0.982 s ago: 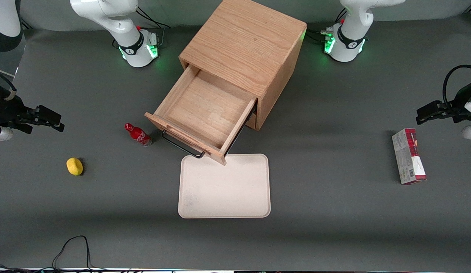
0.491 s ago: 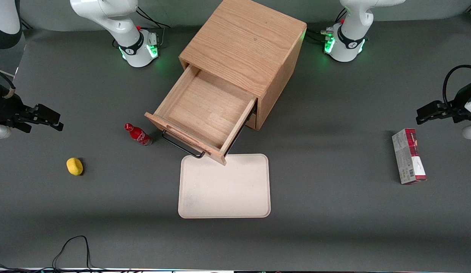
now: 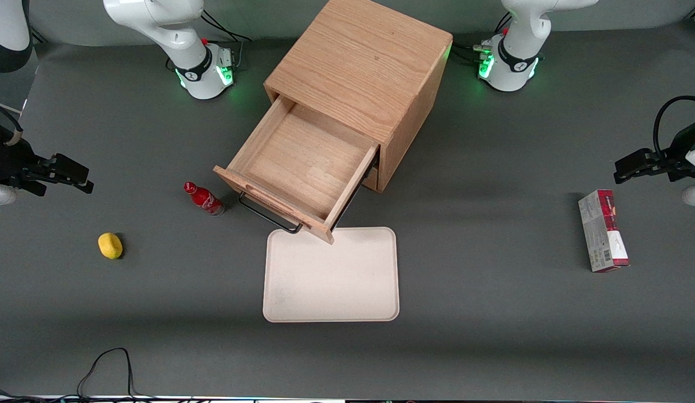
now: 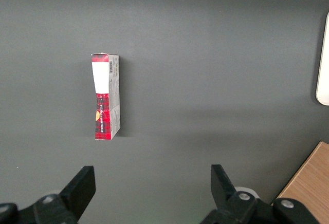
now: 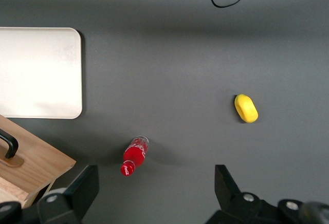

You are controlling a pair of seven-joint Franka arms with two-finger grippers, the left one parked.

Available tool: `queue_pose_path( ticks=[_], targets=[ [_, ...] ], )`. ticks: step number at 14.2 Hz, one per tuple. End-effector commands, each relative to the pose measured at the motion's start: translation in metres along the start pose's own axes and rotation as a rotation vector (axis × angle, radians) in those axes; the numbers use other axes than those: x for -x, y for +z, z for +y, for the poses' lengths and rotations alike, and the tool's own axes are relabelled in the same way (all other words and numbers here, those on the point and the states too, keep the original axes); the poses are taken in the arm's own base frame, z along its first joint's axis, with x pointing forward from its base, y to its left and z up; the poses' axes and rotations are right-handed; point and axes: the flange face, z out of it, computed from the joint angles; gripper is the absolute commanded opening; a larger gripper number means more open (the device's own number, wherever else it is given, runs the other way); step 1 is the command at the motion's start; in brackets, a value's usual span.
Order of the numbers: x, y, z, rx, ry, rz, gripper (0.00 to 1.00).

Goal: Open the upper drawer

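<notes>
Oak upper drawer (image 3: 302, 168) already stands pulled well out of the cabinet (image 3: 361, 61), so you look finished: your gripper (image 3: 73, 176) hangs spread, empty, at its nine o'clock.

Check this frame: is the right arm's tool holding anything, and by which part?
Nothing is held. The tool is open and empty, hanging over bare table at the working arm's end, well clear of the upper drawer and its handle.

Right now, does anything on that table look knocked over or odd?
The red bottle stands upright beside the open upper drawer. Nothing looks spilled. The gripper hangs open at the working arm's end, holding nothing.
</notes>
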Motion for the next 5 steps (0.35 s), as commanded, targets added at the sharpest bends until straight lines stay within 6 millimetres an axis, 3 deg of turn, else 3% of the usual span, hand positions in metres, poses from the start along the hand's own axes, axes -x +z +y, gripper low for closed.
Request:
queue_pose_path(
  ticks=[1, 5],
  targets=[
    [0.0008, -0.0024, 0.0026, 0.003, 0.027, 0.012, 1.0],
    [0.0009, -0.0024, 0.0035, 0.003, 0.031, 0.012, 1.0]
  ],
)
